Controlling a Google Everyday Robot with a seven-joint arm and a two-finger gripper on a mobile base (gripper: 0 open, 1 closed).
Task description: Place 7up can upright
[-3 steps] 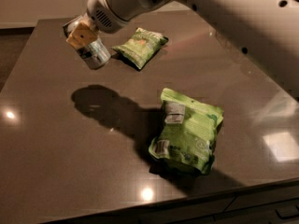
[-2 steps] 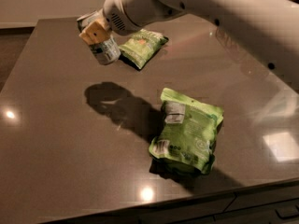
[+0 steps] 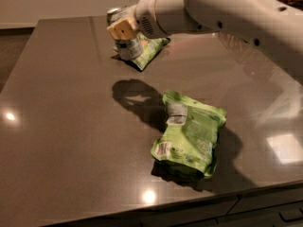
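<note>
The 7up can (image 3: 128,47) is a small silver can with green marks, held roughly upright in my gripper (image 3: 123,31) at the far middle of the dark table (image 3: 61,126). The gripper's tan fingers (image 3: 122,28) are shut on the can's upper part. The can hangs well above the table surface, in front of a small green snack bag (image 3: 150,51); its base does not touch the table. My white arm (image 3: 218,8) reaches in from the upper right.
A large green snack bag (image 3: 189,134) lies near the table's front edge, right of centre. The arm's shadow (image 3: 135,96) falls on the table between the two bags. The table's front edge runs along the bottom.
My gripper has carried the can to the right and farther back, toward the small green bag, and the can has turned more upright.
</note>
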